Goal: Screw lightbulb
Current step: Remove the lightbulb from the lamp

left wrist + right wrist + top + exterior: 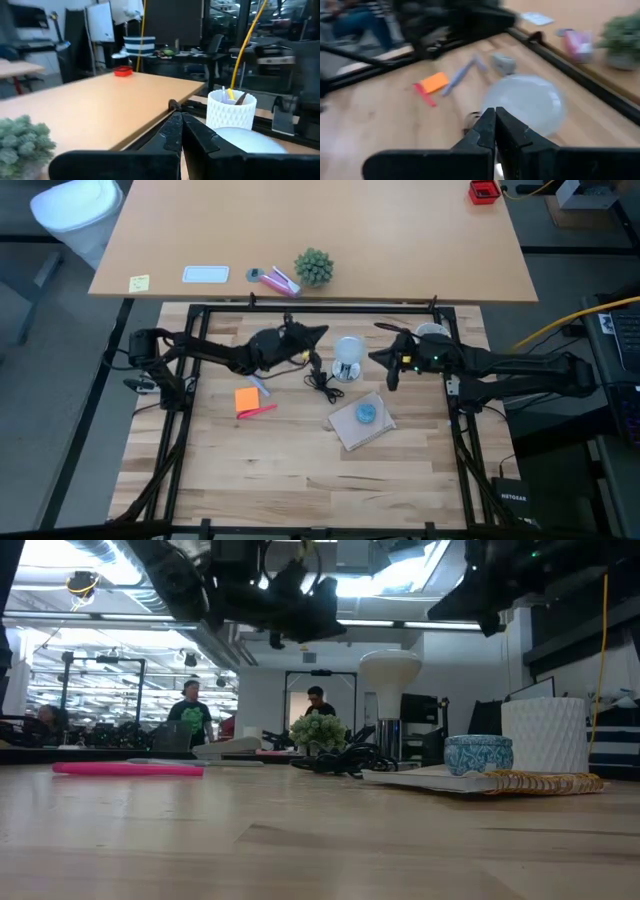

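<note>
The lightbulb stands upright near the middle of the back of the wooden table, its long axis vertical: the frosted white globe points up and the narrow grey neck runs down into a shiny metal socket with a black cord coiled beside it. The left gripper hangs in the air just to the bulb's left, its dark fingers pressed together on nothing. The right gripper hovers to the bulb's right, jaws likewise together and empty (both well above the tabletop in the low view). Nearby a small blue round blob rests on a spiral notebook.
</note>
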`<action>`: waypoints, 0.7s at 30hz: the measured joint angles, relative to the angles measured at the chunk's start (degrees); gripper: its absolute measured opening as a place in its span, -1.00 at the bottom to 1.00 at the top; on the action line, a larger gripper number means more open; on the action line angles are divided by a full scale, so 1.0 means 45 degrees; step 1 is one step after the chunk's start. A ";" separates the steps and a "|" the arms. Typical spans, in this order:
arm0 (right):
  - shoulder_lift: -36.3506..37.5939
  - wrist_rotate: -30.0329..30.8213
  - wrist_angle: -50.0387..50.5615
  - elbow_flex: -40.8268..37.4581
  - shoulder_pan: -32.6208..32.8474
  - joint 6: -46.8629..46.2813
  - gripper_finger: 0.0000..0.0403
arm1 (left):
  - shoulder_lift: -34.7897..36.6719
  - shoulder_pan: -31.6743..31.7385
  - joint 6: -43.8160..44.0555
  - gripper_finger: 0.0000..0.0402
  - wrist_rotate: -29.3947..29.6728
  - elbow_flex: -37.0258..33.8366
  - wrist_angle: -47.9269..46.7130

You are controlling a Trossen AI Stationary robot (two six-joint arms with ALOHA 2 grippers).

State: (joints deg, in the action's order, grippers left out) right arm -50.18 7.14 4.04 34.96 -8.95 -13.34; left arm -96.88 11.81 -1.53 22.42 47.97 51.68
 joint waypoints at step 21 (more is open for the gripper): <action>-0.1353 -0.0479 -0.3081 -0.1748 -0.0005 -0.0364 -0.94 | -0.2306 0.2112 0.1999 -1.00 -0.5379 0.1846 -0.1170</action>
State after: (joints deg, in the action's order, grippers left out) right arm -56.27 4.98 -9.82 27.09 -8.97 -14.98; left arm -107.26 21.32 7.47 -1.78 56.27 46.41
